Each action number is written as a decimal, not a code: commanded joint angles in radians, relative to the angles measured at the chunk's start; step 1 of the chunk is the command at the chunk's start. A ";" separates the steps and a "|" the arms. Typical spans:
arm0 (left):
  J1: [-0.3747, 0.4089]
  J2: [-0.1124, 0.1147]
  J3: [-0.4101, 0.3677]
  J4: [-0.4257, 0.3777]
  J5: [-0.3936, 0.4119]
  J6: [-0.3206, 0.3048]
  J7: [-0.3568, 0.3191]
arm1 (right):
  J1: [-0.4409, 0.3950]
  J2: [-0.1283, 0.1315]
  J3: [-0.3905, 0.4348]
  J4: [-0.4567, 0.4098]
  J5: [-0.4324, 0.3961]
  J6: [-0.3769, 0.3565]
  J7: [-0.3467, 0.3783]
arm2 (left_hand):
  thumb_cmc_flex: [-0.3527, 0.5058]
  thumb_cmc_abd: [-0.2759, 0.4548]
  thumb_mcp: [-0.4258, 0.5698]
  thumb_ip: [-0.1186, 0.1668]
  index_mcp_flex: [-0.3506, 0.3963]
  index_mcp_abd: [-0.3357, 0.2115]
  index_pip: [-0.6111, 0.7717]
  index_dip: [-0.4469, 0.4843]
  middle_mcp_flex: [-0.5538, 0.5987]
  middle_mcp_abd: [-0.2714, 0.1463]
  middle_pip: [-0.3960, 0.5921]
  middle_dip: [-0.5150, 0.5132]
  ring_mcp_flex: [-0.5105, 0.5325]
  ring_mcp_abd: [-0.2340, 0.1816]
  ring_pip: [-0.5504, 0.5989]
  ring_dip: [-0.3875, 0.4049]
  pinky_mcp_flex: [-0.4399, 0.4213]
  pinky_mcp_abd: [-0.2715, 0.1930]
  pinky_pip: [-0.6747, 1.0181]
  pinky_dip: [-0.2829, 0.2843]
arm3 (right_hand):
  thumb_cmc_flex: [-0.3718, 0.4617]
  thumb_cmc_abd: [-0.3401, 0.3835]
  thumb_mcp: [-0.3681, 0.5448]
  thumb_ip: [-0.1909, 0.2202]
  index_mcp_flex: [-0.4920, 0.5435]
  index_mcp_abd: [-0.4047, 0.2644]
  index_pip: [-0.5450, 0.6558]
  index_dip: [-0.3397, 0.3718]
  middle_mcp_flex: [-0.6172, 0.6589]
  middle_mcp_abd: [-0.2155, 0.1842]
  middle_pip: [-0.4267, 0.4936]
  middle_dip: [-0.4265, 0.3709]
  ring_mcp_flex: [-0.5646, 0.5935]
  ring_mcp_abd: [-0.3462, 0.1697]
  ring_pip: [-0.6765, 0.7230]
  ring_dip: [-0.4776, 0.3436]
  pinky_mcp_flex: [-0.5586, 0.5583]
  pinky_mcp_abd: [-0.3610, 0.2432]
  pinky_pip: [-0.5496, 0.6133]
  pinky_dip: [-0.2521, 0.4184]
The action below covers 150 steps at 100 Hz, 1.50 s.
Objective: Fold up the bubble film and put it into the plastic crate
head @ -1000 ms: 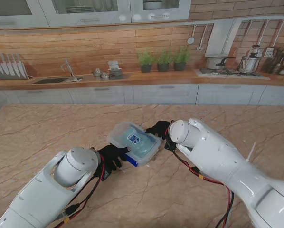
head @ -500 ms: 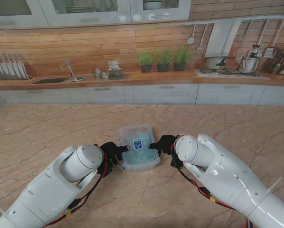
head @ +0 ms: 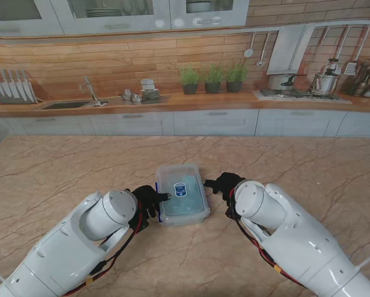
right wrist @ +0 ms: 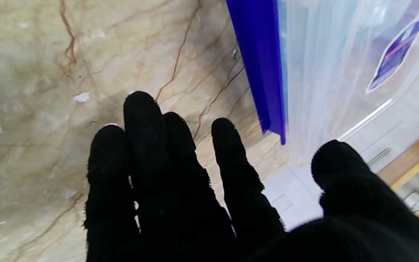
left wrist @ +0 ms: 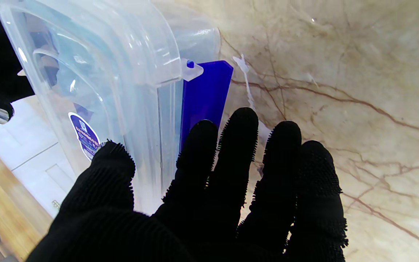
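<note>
Crate (head: 182, 193) now squared; lid on, pale-blue contents; right hand (head: 223, 184) released.

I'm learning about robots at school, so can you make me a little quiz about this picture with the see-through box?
1. True or false: the lid is on the plastic crate.
2. Which hand is closest to the crate? A) the left hand, with its thumb on the lid B) the right hand, which wraps around the crate C) neither, both are far off.
3. Fill in the missing word: the latch on the crate's side is coloured ____.

Key: 1 true; 2 A, and the right hand is open with a gap of table beside the crate; 3 blue.
</note>
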 commanded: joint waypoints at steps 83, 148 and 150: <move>0.088 -0.023 -0.014 -0.012 -0.065 -0.041 0.015 | 0.174 -0.271 0.012 0.341 0.600 0.249 -0.244 | 0.102 -0.007 0.117 0.022 0.041 -0.059 0.012 -0.057 0.039 0.010 0.008 -0.019 0.011 0.023 0.020 -0.012 0.002 0.029 0.046 0.027 | 0.058 -0.101 0.043 0.010 -0.486 -0.107 -0.063 -0.062 -0.482 0.015 -0.184 -0.095 -0.068 0.133 -0.112 -0.116 0.028 0.119 -0.071 -0.184; 0.079 -0.016 -0.005 0.001 -0.058 -0.043 -0.004 | 0.154 -0.246 -0.027 0.335 0.394 0.225 -0.290 | 0.113 -0.006 0.106 0.020 0.028 -0.059 -0.011 -0.073 0.015 0.017 -0.016 -0.027 -0.017 0.023 -0.002 -0.020 -0.025 0.022 0.029 0.020 | 0.040 -0.287 0.174 -0.027 -0.396 -0.040 0.044 -0.208 -0.366 0.099 -0.032 -0.043 0.286 -0.151 0.691 0.038 0.227 -0.122 0.356 -0.082; 0.078 -0.016 -0.005 0.002 -0.058 -0.043 -0.005 | 0.155 -0.244 -0.031 0.334 0.391 0.224 -0.285 | 0.113 -0.005 0.105 0.020 0.028 -0.059 -0.012 -0.073 0.013 0.017 -0.017 -0.027 -0.018 0.022 -0.002 -0.020 -0.026 0.021 0.028 0.020 | 0.045 -0.288 0.175 -0.028 -0.339 -0.023 0.048 -0.212 -0.336 0.108 -0.027 -0.040 0.312 -0.150 0.705 0.033 0.228 -0.121 0.357 -0.086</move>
